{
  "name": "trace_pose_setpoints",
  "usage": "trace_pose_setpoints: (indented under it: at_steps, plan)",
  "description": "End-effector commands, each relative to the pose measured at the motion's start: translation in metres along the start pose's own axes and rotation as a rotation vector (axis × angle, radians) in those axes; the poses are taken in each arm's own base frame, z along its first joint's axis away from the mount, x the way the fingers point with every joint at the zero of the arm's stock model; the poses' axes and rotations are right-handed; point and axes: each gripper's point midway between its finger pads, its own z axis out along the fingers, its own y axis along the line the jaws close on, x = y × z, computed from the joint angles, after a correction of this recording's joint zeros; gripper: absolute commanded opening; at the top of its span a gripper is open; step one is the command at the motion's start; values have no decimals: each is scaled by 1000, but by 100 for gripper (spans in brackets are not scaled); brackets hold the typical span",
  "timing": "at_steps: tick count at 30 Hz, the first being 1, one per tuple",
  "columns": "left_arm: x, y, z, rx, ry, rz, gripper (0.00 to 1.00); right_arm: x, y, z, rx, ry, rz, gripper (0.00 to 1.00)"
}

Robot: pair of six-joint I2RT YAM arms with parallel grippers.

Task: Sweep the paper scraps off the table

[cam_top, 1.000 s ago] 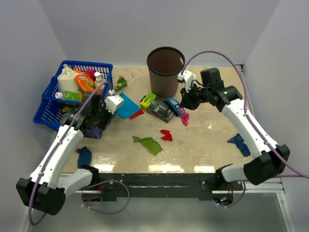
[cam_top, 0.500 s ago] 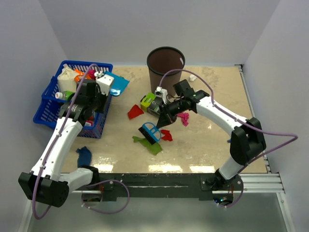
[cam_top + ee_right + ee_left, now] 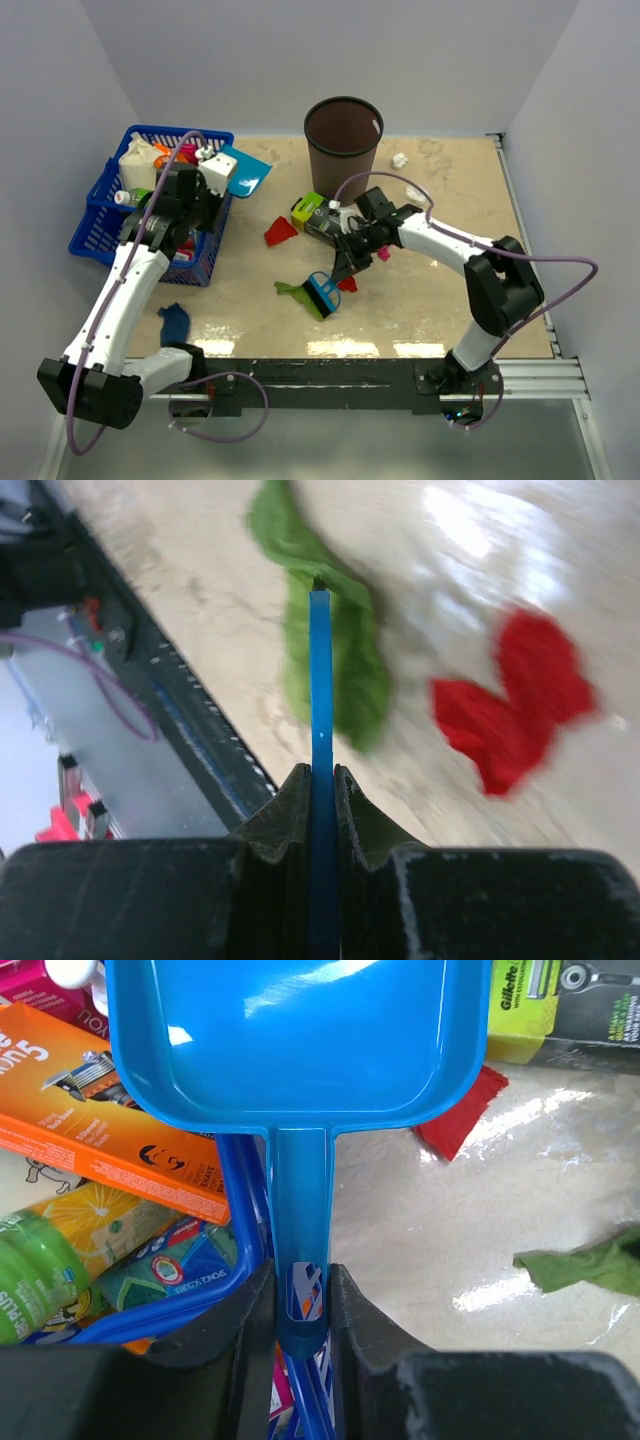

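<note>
from above, paper scraps (image 3: pixel 300 295) lay across the table (image 3: pixel 440 300): green and red near centre, white at 1 o'clock, blue at 8 o'clock. the left gripper (image 3: pixel 222 172) pinched a dustpan (image 3: pixel 248 172) beside the basket (image 3: pixel 95 215). the right gripper (image 3: pixel 343 265) pinched a brush (image 3: pixel 322 293) over the green scrap.

left wrist: the fingers (image 3: pixel 255 1310) clamped the dustpan's handle (image 3: pixel 300 1210), with a red scrap (image 3: pixel 462 1120) at 2 o'clock.

right wrist: the jaws squeezed the thin brush (image 3: pixel 319 680), with the green scrap (image 3: pixel 362 685) at 12 and a red one at 3.

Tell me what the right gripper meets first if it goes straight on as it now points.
The right gripper, shut on the blue brush, would likely meet the green paper scrap first, then the table.
</note>
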Motion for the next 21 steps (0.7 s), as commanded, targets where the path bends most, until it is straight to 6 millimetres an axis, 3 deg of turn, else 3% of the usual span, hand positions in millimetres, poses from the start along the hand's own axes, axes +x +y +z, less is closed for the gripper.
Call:
trace_pose_setpoints:
  at_steps: [1, 4, 7, 9, 11, 12, 13, 17, 20, 21]
  plan:
    - [-35, 3, -14, 19, -129, 38, 0, 6, -49, -46, 168, -96, 164, 0]
    - [-39, 0, -12, 35, -148, 40, 0, 25, -74, -73, 253, -98, 208, 0]
    - [-44, -2, -9, 48, -166, 55, 0, 36, -69, -96, 267, -117, 173, 0]
    - [-47, -2, -8, 55, -178, 67, 0, 28, -48, -108, 197, -158, 102, 0]
    - [-52, -5, -7, 74, -192, 74, 0, 3, -10, -135, 112, -253, -44, 0]
    - [-54, -6, -6, 83, -197, 79, 0, 1, 0, -144, 108, -260, -55, 0]
    - [-56, -8, -5, 96, -201, 85, 0, -16, 12, -162, 124, -304, -135, 0]
    - [-60, -7, -1, 98, -207, 102, 0, -42, 2, -214, 273, -397, -139, 0]
    - [-65, -8, 0, 106, -225, 107, 0, -57, -30, -241, 378, -438, -76, 0]
    - [-69, -8, 0, 109, -233, 107, 0, -64, -61, -248, 508, -433, -35, 0]
